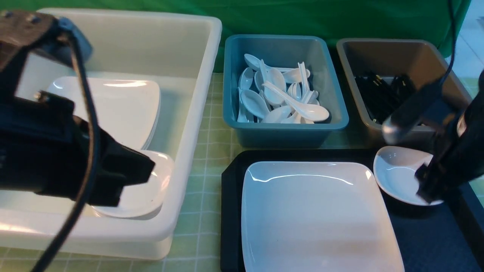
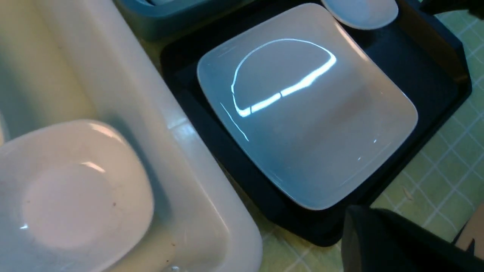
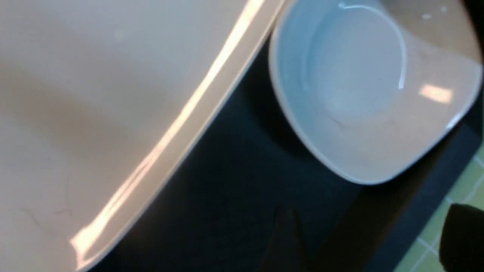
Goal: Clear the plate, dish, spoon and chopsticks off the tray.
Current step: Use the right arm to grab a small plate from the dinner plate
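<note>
Hanging at dish [image 1: 395, 175], right claw [image 1: 425, 189] spread | left claw [image 1: 149, 166] pressed together over white tub [image 1: 196, 113] | plate [image 1: 314, 215] adjacent

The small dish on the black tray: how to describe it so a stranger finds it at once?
Look at the black tray on the right. A large square plate fills most of it; the small dish sits beside that plate, toward the tray's far right corner. It is much smaller and deeper.

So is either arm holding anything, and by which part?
Nothing is held. The right gripper stands with jaws open beside the dish on the tray, its rim not between them. The left gripper is shut, empty, above the white tub.
</note>
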`<state>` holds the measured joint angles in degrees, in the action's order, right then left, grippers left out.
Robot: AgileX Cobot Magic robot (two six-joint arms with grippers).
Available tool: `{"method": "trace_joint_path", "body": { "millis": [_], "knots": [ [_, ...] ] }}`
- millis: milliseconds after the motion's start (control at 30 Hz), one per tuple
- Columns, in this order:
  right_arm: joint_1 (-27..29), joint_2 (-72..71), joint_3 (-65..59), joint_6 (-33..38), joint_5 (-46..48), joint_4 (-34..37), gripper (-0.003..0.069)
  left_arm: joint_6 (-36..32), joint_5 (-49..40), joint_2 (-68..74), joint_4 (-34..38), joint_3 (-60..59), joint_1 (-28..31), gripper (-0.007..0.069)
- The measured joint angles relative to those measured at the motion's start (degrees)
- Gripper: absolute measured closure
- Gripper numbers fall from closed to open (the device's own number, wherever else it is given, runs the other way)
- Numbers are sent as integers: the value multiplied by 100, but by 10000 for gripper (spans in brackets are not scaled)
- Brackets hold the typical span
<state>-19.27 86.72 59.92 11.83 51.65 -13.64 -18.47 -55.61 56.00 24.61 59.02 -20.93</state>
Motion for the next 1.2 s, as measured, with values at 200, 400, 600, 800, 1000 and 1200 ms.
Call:
{"method": "trace_joint_path", "body": {
  "millis": [200, 400, 600, 800, 1000, 1200],
  "knots": [
    [0, 320, -420, 327, -840, 13, 149, -4, 16, 323, -81, 0, -72, 641],
    [0, 858, -420, 555, -1034, -250, 147, -11, 28, 360, -99, 0, -72, 641],
    [0, 1197, -420, 467, -1375, -535, 207, -13, 28, 360, -134, 0, -72, 641],
    [0, 1360, -420, 553, -1420, -590, 461, -17, 22, 360, -134, 0, -72, 641],
    [-7, 1133, -325, 604, -1038, -588, 585, -19, -10, 360, -141, 0, -72, 641],
    [-149, 224, -320, 522, -571, -513, 628, -19, 28, 360, -141, 0, -72, 641]
  ]
}}
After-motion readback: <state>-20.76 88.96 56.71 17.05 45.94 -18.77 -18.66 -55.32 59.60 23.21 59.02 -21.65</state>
